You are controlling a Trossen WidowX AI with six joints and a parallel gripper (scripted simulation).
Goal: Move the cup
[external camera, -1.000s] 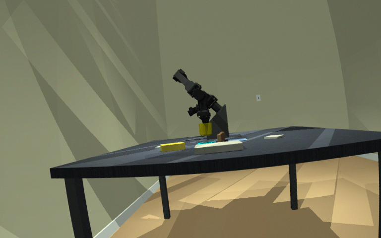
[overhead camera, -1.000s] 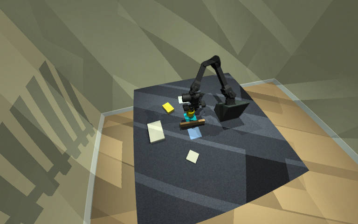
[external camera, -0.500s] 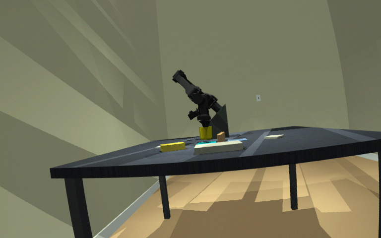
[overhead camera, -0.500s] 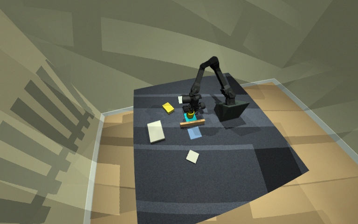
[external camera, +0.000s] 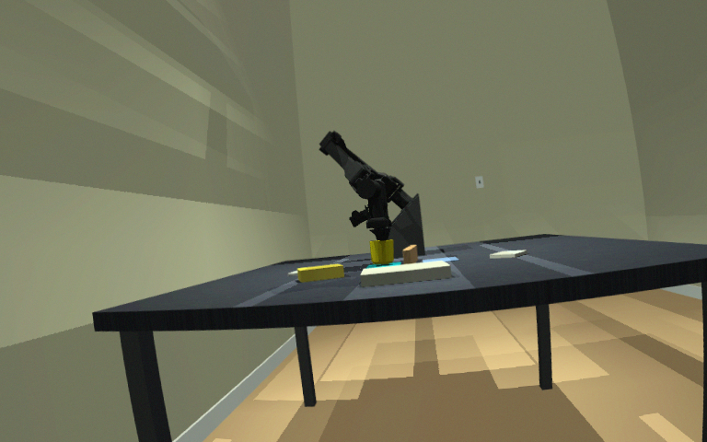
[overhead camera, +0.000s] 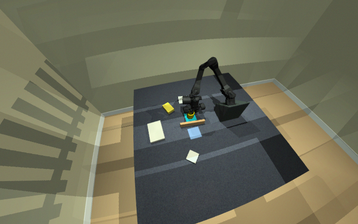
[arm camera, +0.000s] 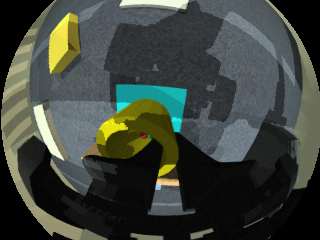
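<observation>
My gripper (overhead camera: 191, 111) (external camera: 382, 238) (arm camera: 168, 135) is shut on the yellow cup (overhead camera: 190, 115) (external camera: 381, 252) (arm camera: 155, 112), gripping its wall at the rim. The cup looks upright in the top and exterior views, at or just above the cyan pad (overhead camera: 193, 120) (external camera: 370, 266) (arm camera: 150, 92); whether its base touches I cannot tell. A red marble (arm camera: 143, 135) and a bit of green show inside the cup in the wrist view; the rest of the inside is partly hidden. The light blue pad (overhead camera: 194, 132) (external camera: 443, 259) lies bare beyond the barrier.
An orange-brown barrier (overhead camera: 192, 123) (external camera: 410, 254) stands between the pads. A yellow block (overhead camera: 168, 107) (external camera: 320, 273) (arm camera: 60, 45) and a large cream slab (overhead camera: 155, 131) (external camera: 406, 273) lie toward one side. A small white tile (overhead camera: 192, 156) (external camera: 508, 254) lies past the blue pad. Another white piece (overhead camera: 180, 99) lies behind the gripper.
</observation>
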